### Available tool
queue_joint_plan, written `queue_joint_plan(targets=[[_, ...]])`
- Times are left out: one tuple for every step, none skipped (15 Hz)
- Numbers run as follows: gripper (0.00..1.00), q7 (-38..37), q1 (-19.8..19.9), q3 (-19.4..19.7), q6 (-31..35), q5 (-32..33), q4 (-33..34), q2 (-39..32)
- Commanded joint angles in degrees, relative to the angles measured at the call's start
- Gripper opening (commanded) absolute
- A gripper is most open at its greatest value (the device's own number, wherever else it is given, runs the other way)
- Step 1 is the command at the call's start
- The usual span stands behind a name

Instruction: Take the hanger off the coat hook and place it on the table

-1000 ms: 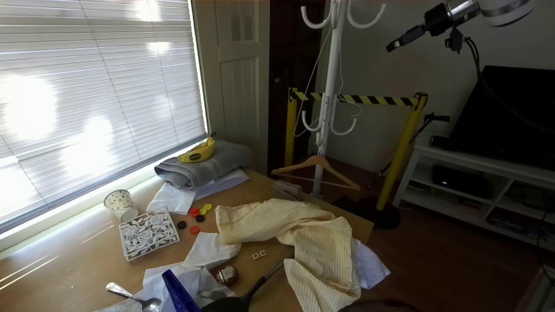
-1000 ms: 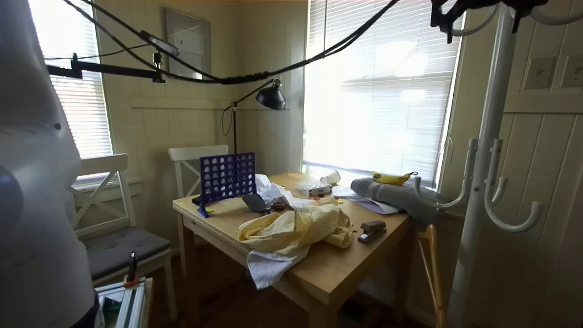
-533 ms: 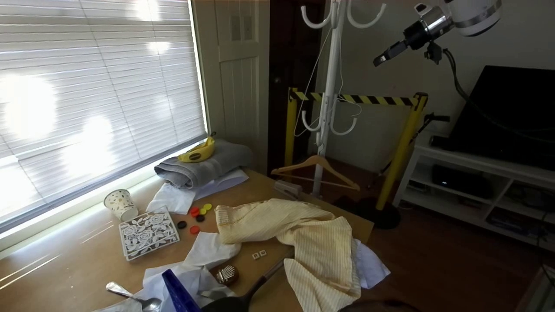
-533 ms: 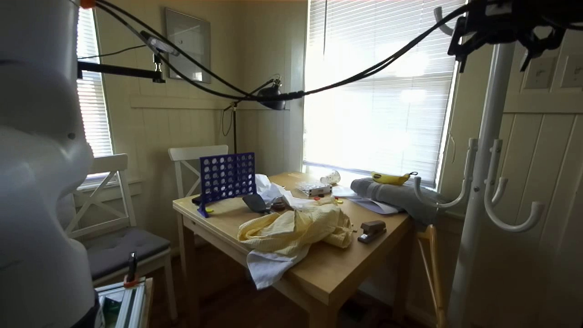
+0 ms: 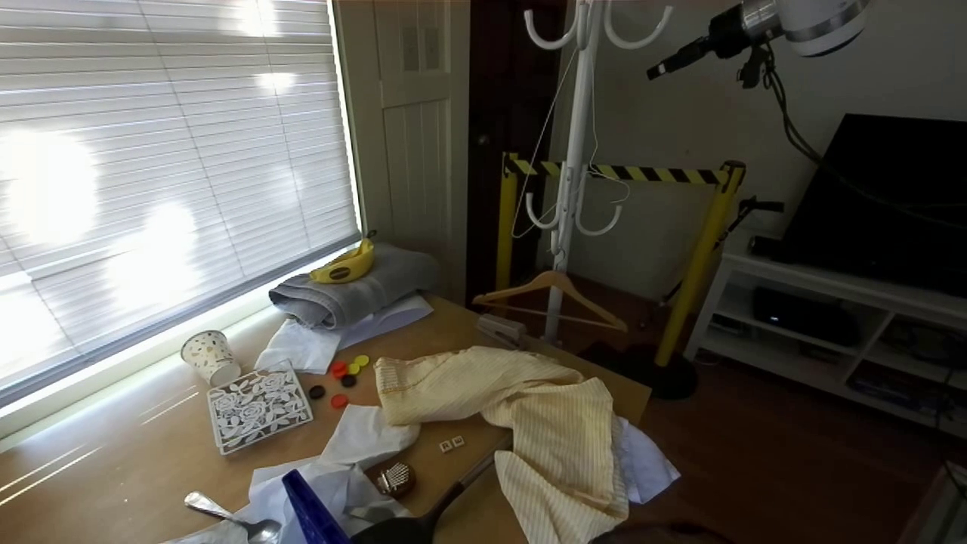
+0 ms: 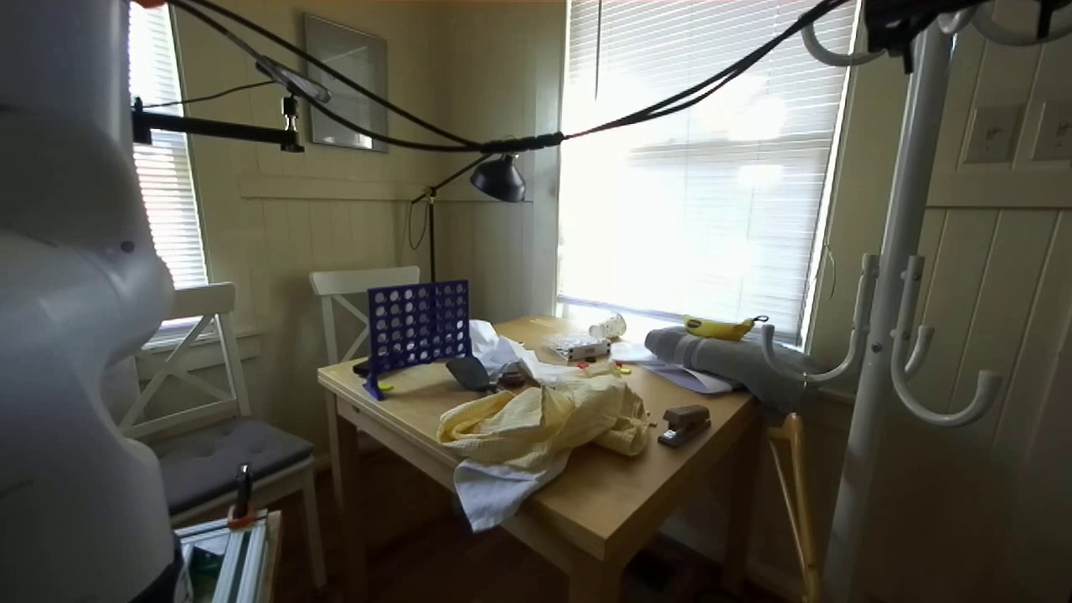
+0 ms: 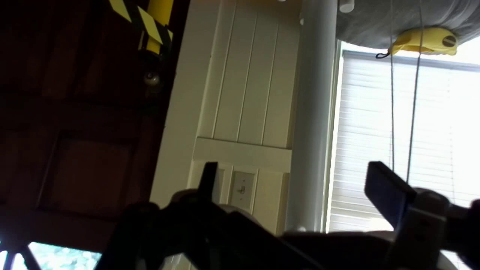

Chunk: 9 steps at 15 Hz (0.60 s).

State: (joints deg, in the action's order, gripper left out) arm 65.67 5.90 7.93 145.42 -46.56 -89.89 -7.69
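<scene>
High up, right of the coat stand [image 5: 581, 106] in an exterior view: gripper [image 5: 653, 74], jaws spread wide, holding nothing. Visible gap to the stand there. Wrist view has the pole [image 7: 313, 112] showing between the two fingers [image 7: 388, 189]. Arm [image 5: 823, 23] at upper right.

Hanger [image 5: 554, 280], wooden, is on the stand: hangs low, below the lower hooks [image 6: 950, 416]. Can't tell which hook carries it. Sits just past the far edge of the table [image 5: 151, 461], stapler [image 6: 687, 423] near it.

Rest of the table, far to near: grey towel [image 5: 378, 295] far left by the window blinds [image 5: 189, 151], yellow banana pouch [image 5: 344, 264] on top. Paper cup [image 5: 210, 357] on its side at left, white rose-pattern holder [image 5: 257, 408] just beside it. Loose red, yellow and black chips [image 5: 339, 400] right of that. Yellow cloth [image 5: 468, 385] bunched across the right side, white cloth [image 5: 644, 470] under it hanging off the edge. Metal spoon [image 5: 208, 505] and dark kitchen tool [image 5: 449, 495] near.

Blue game frame [image 6: 419, 322] stands upright, left end of the table in an exterior view; white chair [image 6: 233, 368] left of that, black lamp [image 6: 500, 177] far.

Beyond the stand: yellow post [image 5: 699, 264] with striped tape [image 5: 672, 175]. Far right: dark TV [image 5: 884, 189] on a white cabinet [image 5: 712, 302].
</scene>
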Motion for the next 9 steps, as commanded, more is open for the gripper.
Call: queue_joint_plan(targets=[[1.0, -0.17, -0.28, -0.06, -0.27, 0.74, -0.43, 0.29], [1.0, -0.34, -0.58, -0.36, -0.86, 0.49, -0.31, -0.21], [1.0, 0.29, -0.83, -0.84, -1.19, -0.81, -0.81, -0.45], [1.0, 0.23, -1.19, -1.32, -1.59, -1.12, -1.18, -0.99], [1.0, -0.08, -1.48, -1.71, -2.38, -1.02, -1.05, -1.66], [1.0, 0.03, -1.98, -2.25, -2.12, -1.16, -1.56, -2.23], [1.0, 0.0, -2.35, -2.76, -1.89, -1.33, -2.0, -2.57], [1.0, 0.22, -2.83, -3.32, -0.68, -1.71, -2.69, -2.93], [1.0, -0.2, -1.63, -5.62, 0.16, -1.02, -2.97, -3.31]])
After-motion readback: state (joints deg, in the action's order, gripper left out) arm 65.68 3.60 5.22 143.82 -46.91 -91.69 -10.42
